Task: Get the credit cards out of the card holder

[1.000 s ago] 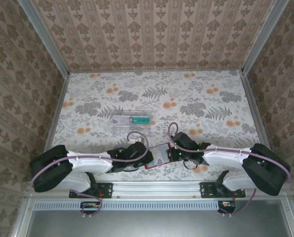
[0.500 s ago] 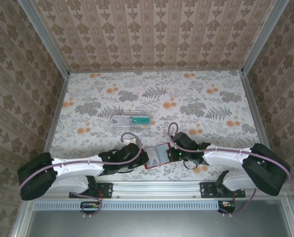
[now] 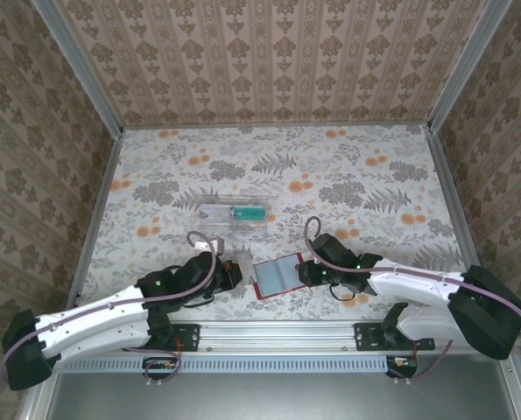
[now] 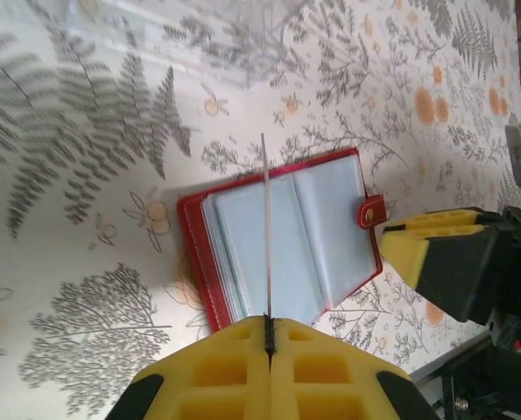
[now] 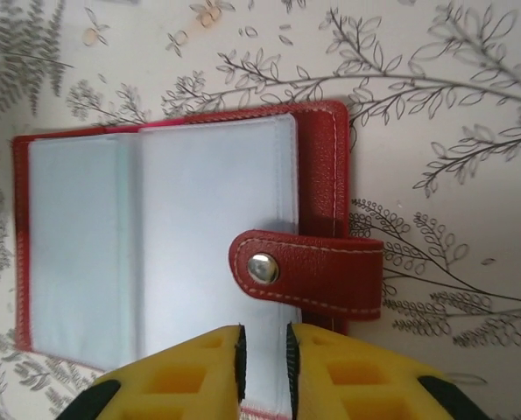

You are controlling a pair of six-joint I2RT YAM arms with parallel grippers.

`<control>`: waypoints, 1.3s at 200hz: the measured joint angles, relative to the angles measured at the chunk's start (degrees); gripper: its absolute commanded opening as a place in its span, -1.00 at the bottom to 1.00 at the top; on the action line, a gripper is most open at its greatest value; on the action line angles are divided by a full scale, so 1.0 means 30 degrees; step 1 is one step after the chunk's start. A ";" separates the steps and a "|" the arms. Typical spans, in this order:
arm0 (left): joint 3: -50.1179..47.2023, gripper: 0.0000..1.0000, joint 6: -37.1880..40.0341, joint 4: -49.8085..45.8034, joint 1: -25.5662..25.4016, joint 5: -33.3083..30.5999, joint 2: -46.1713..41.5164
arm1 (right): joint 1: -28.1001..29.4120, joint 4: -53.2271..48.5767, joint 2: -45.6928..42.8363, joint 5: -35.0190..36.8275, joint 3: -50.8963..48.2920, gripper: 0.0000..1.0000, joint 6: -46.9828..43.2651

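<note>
Red card holder [image 5: 199,227] lies open just beyond right gripper [image 5: 263,346], whose fingers sit narrowly apart at its edge; grip unclear. Left gripper [image 4: 268,337] pinches a credit card [image 4: 265,227] edge-on. The card looks thin, stiff and slick, best held by its short edge.

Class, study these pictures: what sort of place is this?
Probably an enclosed robot test cell: two arms bolted to a metal rail, patterned walls in aluminium framing, a floral-covered table.

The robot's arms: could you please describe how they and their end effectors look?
The left arm and right arm have white shells, black joints, pinkish-purple cables and green lights. The left end effector and right end effector have yellow recessed fingers.
</note>
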 measured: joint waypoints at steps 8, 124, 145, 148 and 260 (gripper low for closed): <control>0.0459 -1.00 0.0437 -0.0634 0.0306 -0.0007 -0.0233 | -0.0015 -0.0350 -0.0663 0.0138 0.0022 -0.33 -0.0117; 1.1948 -1.00 1.2400 -0.9595 0.2280 -0.1727 0.7730 | -0.0342 -0.2477 -0.8087 0.2506 -0.0255 1.00 -0.1093; 1.3092 -1.00 1.5263 -1.0666 0.2419 -0.2608 0.8721 | -0.0415 -0.2550 -0.8794 0.2943 -0.0634 1.00 -0.1086; 1.3202 -1.00 1.5701 -1.0768 0.2441 -0.2747 0.8816 | -0.0423 -0.2565 -0.8918 0.3009 -0.0699 1.00 -0.1093; 1.1606 -1.00 3.1510 -0.9901 0.2856 -0.9646 1.1118 | -0.0801 -0.2601 -1.0324 0.3577 -0.1821 1.00 -0.1100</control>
